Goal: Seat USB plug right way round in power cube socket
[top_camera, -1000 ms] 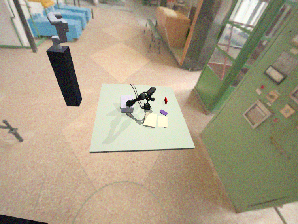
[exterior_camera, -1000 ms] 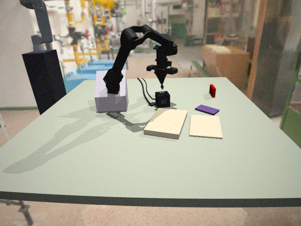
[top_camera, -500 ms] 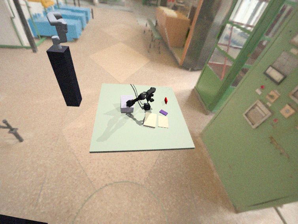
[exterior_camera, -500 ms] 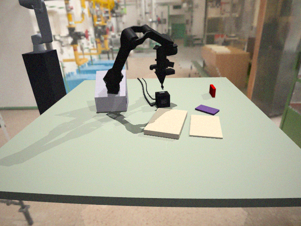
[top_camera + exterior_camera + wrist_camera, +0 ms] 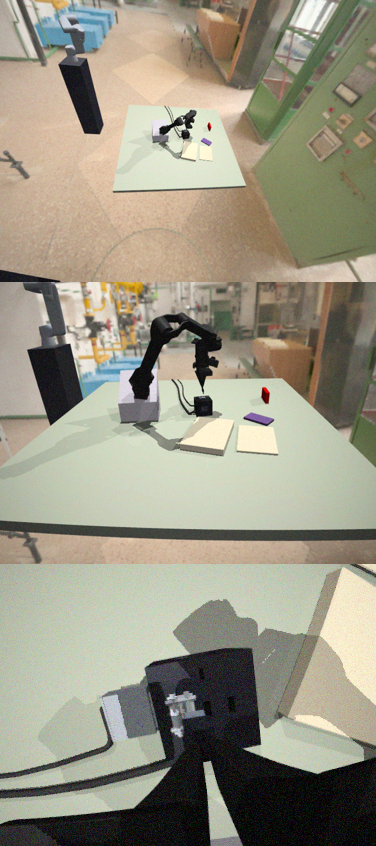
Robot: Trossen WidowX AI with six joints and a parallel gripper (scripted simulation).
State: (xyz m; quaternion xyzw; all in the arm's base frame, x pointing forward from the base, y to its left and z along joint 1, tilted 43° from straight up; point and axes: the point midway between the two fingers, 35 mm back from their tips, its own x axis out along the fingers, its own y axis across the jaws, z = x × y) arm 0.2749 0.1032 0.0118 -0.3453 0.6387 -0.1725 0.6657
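Observation:
The black power cube (image 5: 185, 134) (image 5: 203, 406) (image 5: 230, 674) stands on the table. The silver-edged socket (image 5: 175, 700) is on its top face. My gripper (image 5: 202, 387) (image 5: 204, 750) points down above the cube, shut on the small USB plug (image 5: 202, 391). In the exterior view the plug hangs just over the cube's top, with a small gap showing, so it is out of the socket. In the wrist view the plug is mostly hidden by the dark fingertips, and a grey piece at their ends overlaps the socket's edge. Which way round the plug faces cannot be told.
Two black cables (image 5: 179, 396) (image 5: 75, 784) run back from the cube's left side, near a pale block (image 5: 116, 718). The cream slab (image 5: 209, 435), thin cream tile (image 5: 257, 439), purple bar (image 5: 258, 418) and red block (image 5: 265, 395) lie around. The arm stands on a lavender box (image 5: 138, 412).

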